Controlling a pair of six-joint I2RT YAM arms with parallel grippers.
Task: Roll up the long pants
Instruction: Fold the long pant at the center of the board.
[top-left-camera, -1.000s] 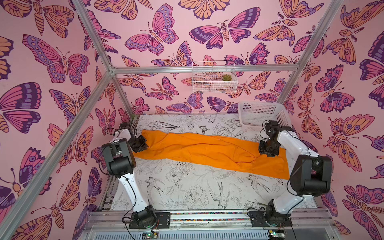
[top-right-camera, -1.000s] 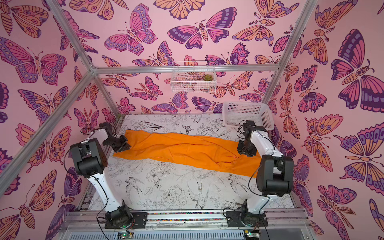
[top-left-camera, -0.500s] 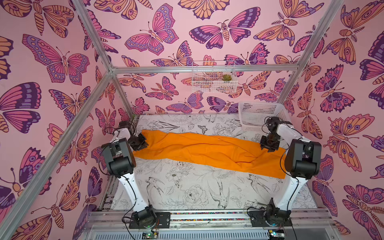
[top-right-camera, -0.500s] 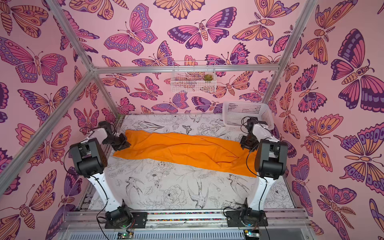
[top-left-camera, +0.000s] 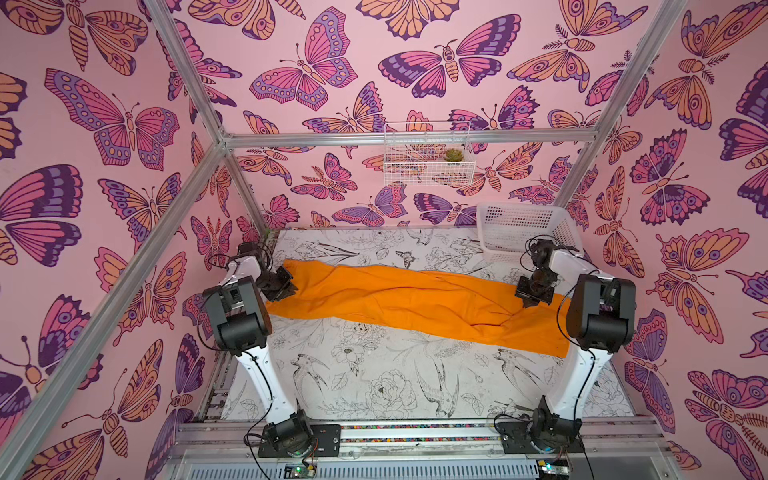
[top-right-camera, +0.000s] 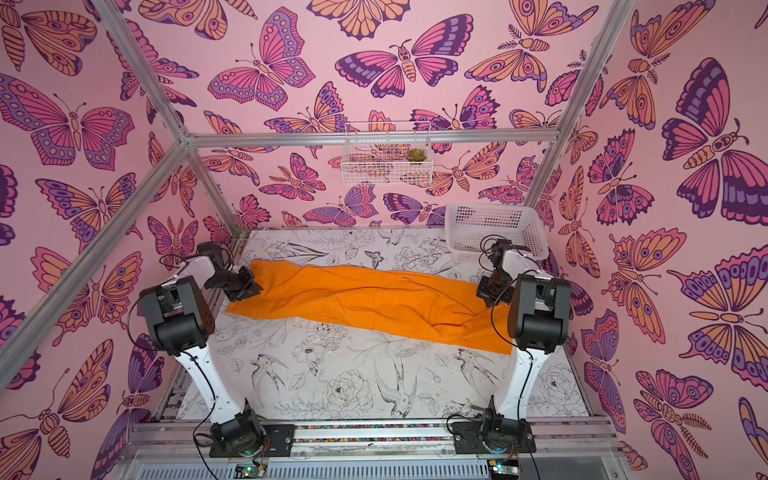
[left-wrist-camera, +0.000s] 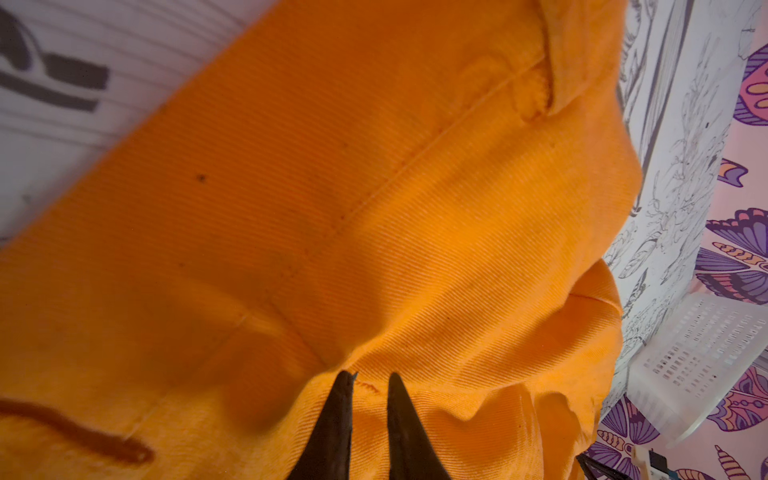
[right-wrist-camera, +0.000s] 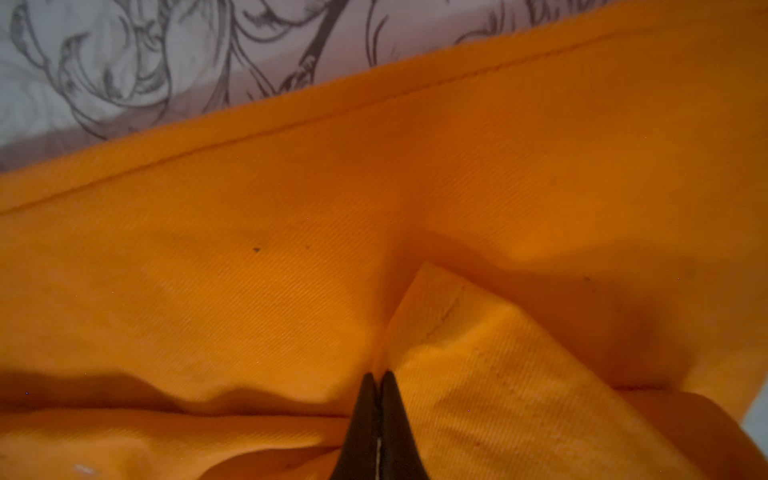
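Orange twill, soft and limp; slipping is expected, so seamed ends are judged the best holds. One long pants (top-left-camera: 415, 303) is spread across the bench (top-left-camera: 374, 382), left edge to right edge. Two end effectors are counted: left end effector (left-wrist-camera: 370, 380) clenched on one end, right end effector (right-wrist-camera: 378, 376) pinched onto a fold.

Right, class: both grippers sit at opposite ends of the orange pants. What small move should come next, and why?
Probably lift the right gripper slightly and pull the pinched fold out to the back right, away from the left gripper, spreading the leg. The long pants lie spread out and unrolled; the right jaws are shut on a raised fold near the hem, and the left jaws pinch the other end, anchoring it.
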